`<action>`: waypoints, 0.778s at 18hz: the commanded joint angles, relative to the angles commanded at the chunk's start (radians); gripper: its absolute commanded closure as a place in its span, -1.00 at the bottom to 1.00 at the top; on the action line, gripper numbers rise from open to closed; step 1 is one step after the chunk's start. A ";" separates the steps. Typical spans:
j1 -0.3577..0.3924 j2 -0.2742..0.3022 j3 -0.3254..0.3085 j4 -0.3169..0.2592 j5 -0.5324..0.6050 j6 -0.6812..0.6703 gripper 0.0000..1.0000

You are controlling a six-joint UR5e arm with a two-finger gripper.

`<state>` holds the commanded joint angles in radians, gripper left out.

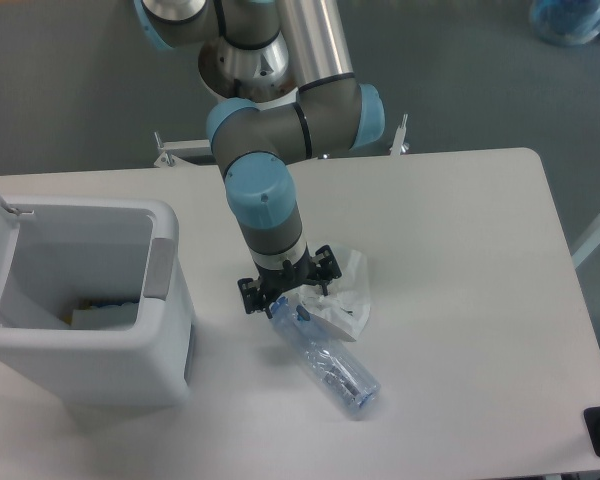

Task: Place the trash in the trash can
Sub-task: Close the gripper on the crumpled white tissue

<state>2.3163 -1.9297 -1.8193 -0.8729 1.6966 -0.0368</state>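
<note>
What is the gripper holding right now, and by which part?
Nothing yet. The gripper is open over the cap end of the crushed bottle, with the wrapper beside it.

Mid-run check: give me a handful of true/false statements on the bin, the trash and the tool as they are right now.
1. The trash can has its lid open. True.
2. The bottle is already inside the trash can. False: it lies on the table, right of the can.
3. The tool is above the bottle's near-can end, next to the wrapper. True.
4. The wrapper hangs from the tool, clear of the table. False: it rests on the table beside the bottle.
5. The trash can holds nothing. False: something lies at its bottom.
</note>
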 joint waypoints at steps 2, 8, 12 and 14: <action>0.000 -0.005 0.000 0.000 0.005 0.000 -1.00; -0.002 0.001 -0.011 0.000 0.003 0.003 -0.15; 0.000 0.017 -0.026 0.002 -0.008 0.008 0.85; 0.002 0.023 -0.026 0.000 -0.011 0.009 1.00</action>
<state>2.3178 -1.9067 -1.8454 -0.8728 1.6858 -0.0276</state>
